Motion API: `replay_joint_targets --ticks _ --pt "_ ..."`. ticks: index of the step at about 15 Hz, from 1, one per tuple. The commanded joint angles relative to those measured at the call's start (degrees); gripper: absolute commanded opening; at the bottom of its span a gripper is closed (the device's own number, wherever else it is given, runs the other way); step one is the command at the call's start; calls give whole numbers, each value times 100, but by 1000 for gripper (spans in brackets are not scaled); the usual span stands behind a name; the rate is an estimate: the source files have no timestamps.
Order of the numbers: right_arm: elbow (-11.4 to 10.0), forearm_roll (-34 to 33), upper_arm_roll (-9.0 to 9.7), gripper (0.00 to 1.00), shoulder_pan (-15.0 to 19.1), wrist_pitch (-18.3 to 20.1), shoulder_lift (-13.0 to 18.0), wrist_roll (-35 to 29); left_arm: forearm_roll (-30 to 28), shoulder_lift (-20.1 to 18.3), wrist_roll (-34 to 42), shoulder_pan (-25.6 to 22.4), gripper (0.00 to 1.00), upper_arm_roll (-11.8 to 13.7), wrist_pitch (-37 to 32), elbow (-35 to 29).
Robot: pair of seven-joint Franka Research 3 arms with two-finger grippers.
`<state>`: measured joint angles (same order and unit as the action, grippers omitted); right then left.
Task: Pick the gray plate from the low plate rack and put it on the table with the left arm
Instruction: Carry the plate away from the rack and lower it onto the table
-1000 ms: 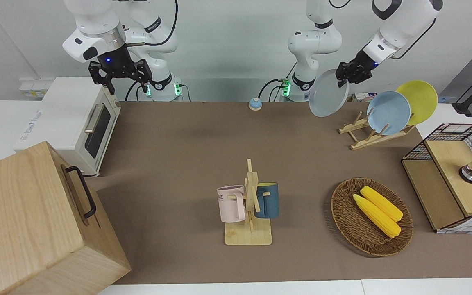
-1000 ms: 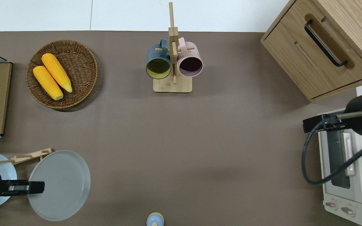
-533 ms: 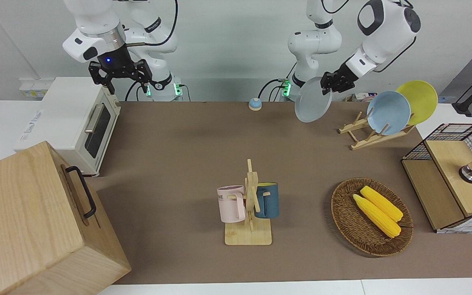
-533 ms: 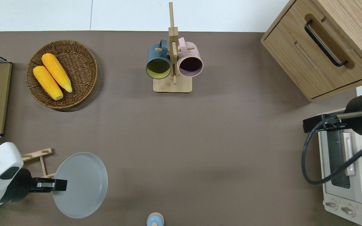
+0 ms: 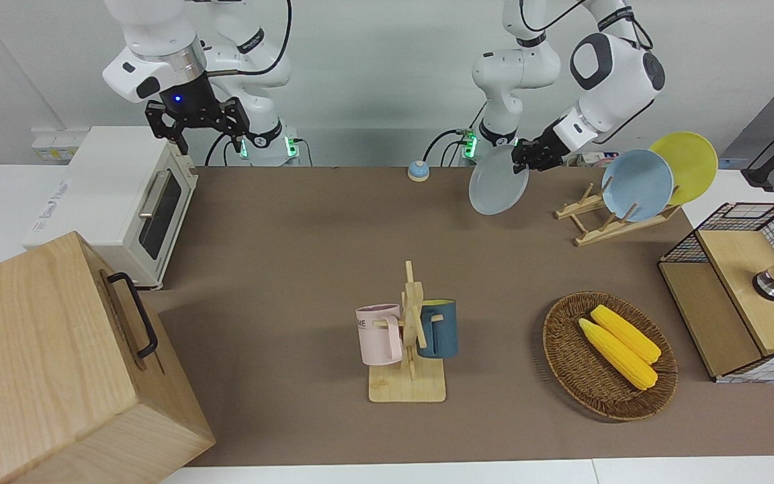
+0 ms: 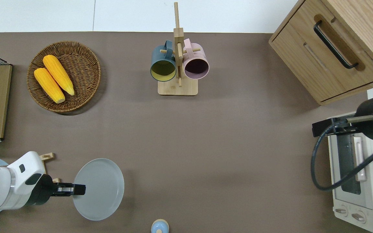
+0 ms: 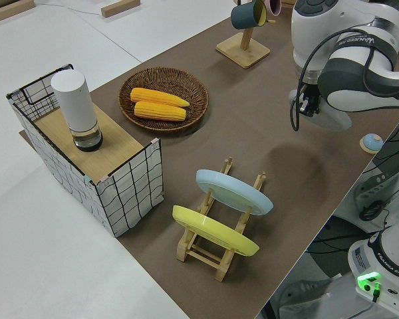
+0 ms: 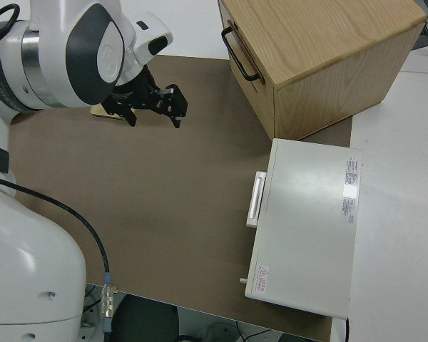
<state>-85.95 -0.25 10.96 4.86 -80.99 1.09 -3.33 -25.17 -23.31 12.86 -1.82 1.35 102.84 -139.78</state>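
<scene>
Overhead view: the left gripper (image 6: 80, 189) has its fingers closed on the rim of the gray plate (image 6: 100, 189), holding it in the air over bare tabletop (image 6: 206, 145) just beside the rack (image 5: 602, 225), toward the middle of the table. In the front view the plate hangs tilted, its face turned away from the robots. The rack carries a blue plate (image 5: 637, 185) and a yellow plate (image 5: 686, 161), leaning in adjacent slots. A small blue bell (image 6: 160, 226) sits at the tabletop's edge nearest the robots. The right arm is parked, its fingers (image 5: 234, 128) spread apart and empty.
</scene>
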Motion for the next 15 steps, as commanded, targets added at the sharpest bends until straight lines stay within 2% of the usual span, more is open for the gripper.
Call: replay_joint_targets --ticks 1,5,15 --pt "35 43 29 987 41 83 14 8 -321 10 365 24 0 6 342 -304" --pt "35 43 38 990 41 83 14 -1 -567 335 972 -64 0 14 429 -375" --pt "35 43 38 987 41 83 14 8 -831 1267 2044 -82 0 32 1168 -454"
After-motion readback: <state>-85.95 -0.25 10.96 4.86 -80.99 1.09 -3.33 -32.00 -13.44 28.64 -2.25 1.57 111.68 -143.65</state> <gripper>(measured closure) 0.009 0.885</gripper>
